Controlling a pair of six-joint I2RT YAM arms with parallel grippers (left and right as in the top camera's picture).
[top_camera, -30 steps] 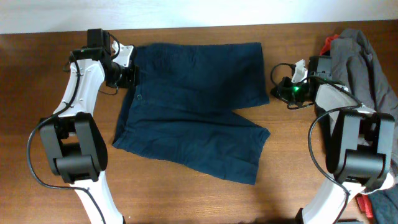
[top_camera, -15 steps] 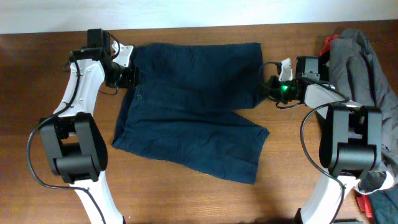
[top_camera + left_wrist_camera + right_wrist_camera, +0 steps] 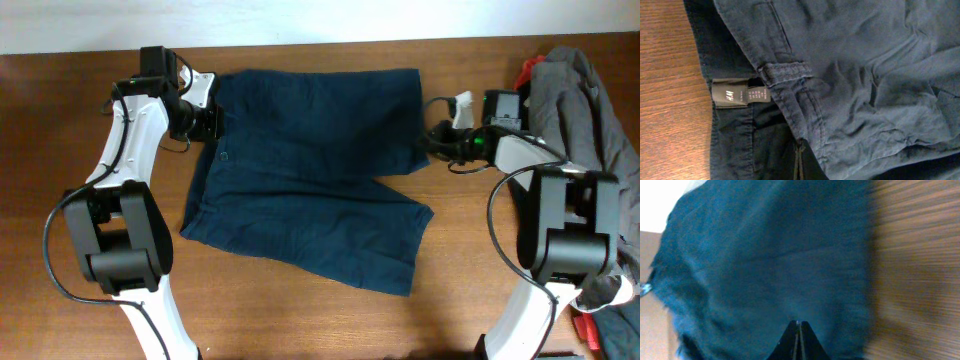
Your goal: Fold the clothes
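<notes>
- We read "H&M" in white on a black label (image 3: 732, 93) sewn inside the waistband. The smaller print beside it is too fine to make out.
- The shorts (image 3: 310, 170) lie spread flat mid-table (image 3: 300, 320), waistband to the left and both legs to the right.
- The left gripper (image 3: 212, 122) sits at the far-left corner of the waistband. Its fingers are clenched on the shorts where the waistband opens.
- The right gripper (image 3: 432, 140) is at the hem of the far leg. Its fingers are pressed together over the cloth, but the wrist view is blurred, so we cannot tell whether any cloth is nipped.
- A grey garment (image 3: 585, 90) is heaped at the far right.
- A second ago the right gripper stood clear of the hem; now it touches it.
- The green light seen on the right wrist half a second ago still shows.
- The left arm and the shorts lie as before.
</notes>
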